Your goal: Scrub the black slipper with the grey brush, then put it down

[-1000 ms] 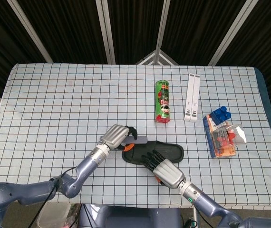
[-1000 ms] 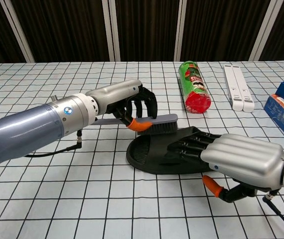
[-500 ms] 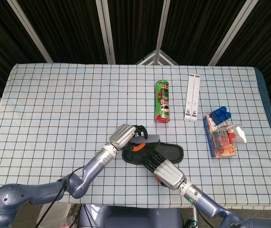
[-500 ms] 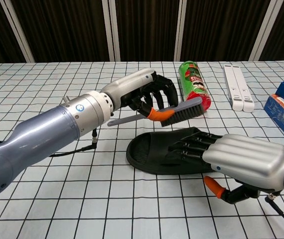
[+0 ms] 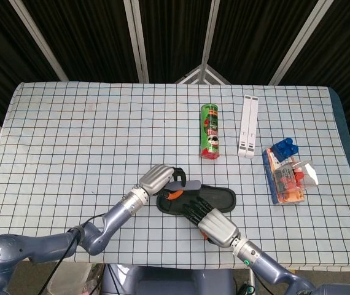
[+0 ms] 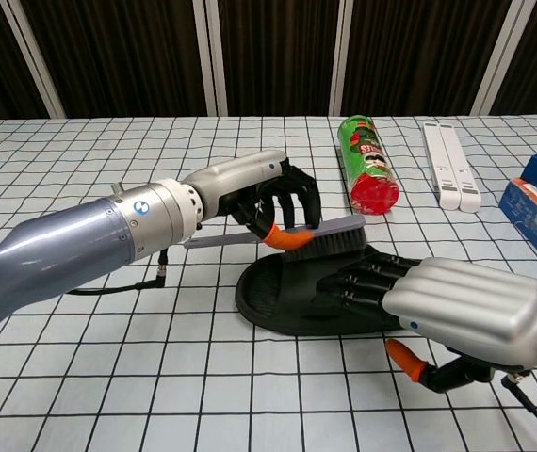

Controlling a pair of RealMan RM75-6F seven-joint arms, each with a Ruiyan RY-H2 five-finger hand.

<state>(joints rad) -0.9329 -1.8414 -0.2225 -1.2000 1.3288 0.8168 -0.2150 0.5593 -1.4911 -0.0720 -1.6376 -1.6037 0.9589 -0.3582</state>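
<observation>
Left hand (image 6: 273,193): grips the grey brush (image 6: 323,236) by its handle, fingers curled round it; bristles face down at the slipper's upper edge, apparently touching.
Right hand (image 6: 457,301): laid flat on the black slipper (image 6: 278,292), fingers stretched across the footbed, pinning it; orange-tipped thumb tucked below the near rim.
Black slipper: lies sole-down on the checked tablecloth (image 5: 83,135), near the front edge, centre.
Brush, head view: (image 5: 184,182) over the slipper's (image 5: 221,195) left end, under the left hand (image 5: 158,178); right hand (image 5: 215,222) just in front.
Green crisp can (image 5: 210,131): on its side, well behind the slipper.
White bar (image 5: 248,125): right of the can.
Toy blocks and packet (image 5: 287,172): far right.
</observation>
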